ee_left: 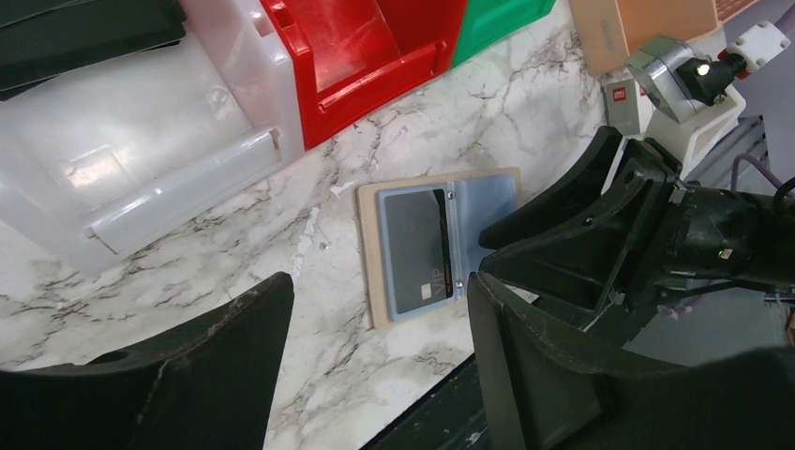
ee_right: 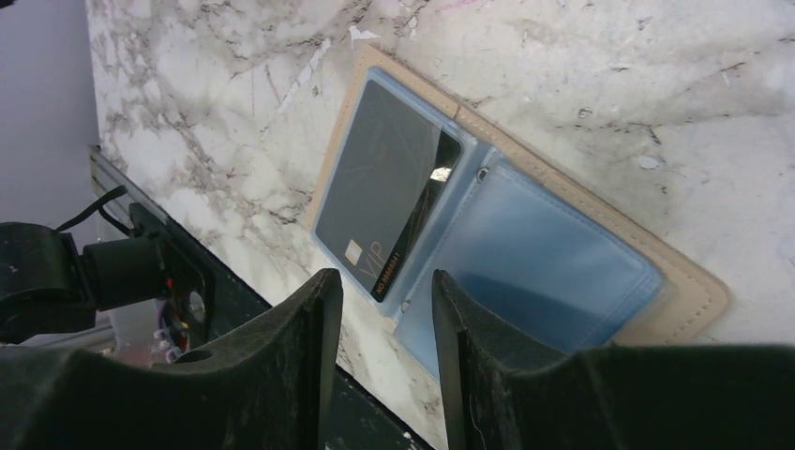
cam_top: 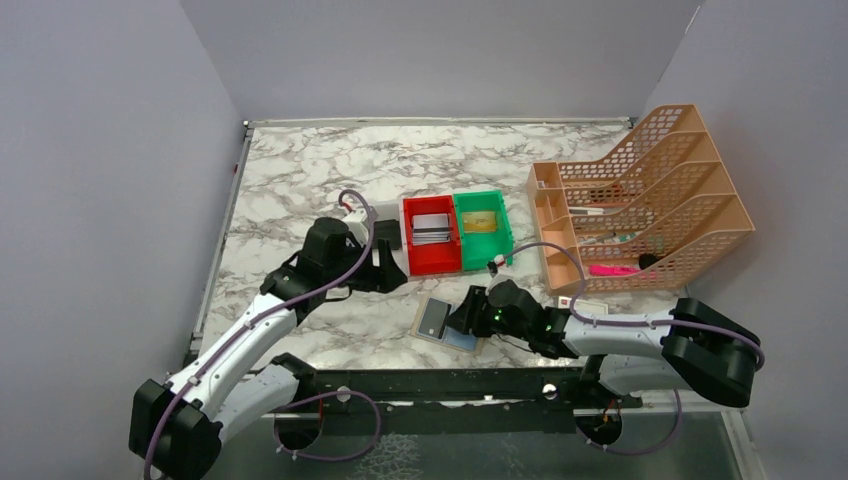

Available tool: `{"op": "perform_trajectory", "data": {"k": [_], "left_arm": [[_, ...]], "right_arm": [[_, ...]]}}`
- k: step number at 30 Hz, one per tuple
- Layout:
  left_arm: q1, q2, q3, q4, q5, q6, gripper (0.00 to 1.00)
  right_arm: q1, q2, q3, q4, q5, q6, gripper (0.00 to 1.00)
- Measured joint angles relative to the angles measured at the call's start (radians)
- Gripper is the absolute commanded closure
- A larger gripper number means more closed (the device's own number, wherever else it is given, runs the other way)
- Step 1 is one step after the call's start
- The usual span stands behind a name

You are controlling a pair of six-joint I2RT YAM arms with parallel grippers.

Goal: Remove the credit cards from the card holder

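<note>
Right now I am hovering my right gripper (ee_right: 384,279), fingers slightly parted and gripping nothing, over the card holder (ee_right: 675,291), which is lying open on the table (cam_top: 300,180) near its front edge. One dark credit card (ee_right: 384,197) is sitting in a sleeve. Further back, my left gripper (ee_left: 380,291) is hanging open and empty near the red bin (cam_top: 412,240).

Card holder (ee_right: 548,258) open flat; credit card (ee_right: 380,192) sleeved.
</note>
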Motion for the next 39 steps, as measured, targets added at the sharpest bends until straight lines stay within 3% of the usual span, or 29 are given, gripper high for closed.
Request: {"op": "perform_trajectory", "data": {"k": [12, 18, 33, 39], "left_arm": [[-0.186, 0.132, -0.002, 0.103, -0.108, -0.061, 0.33], [-0.236, 0.192, -0.01, 0.165, -0.118, -0.08, 0.41], [-0.323, 0.29, -0.143, 0.269, -0.118, -0.129, 0.44], [-0.336, 0.343, -0.158, 0.334, -0.117, -0.134, 0.6]], "right_arm": [[0.0, -0.01, -0.003, 0.024, -0.003, 0.025, 0.6], [0.0, 0.01, 0.011, 0.005, -0.003, 0.022, 0.64], [0.0, 0.178, 0.077, 0.04, -0.018, 0.027, 0.71], [0.0, 0.184, 0.094, 0.017, -0.014, 0.042, 0.73]]}}
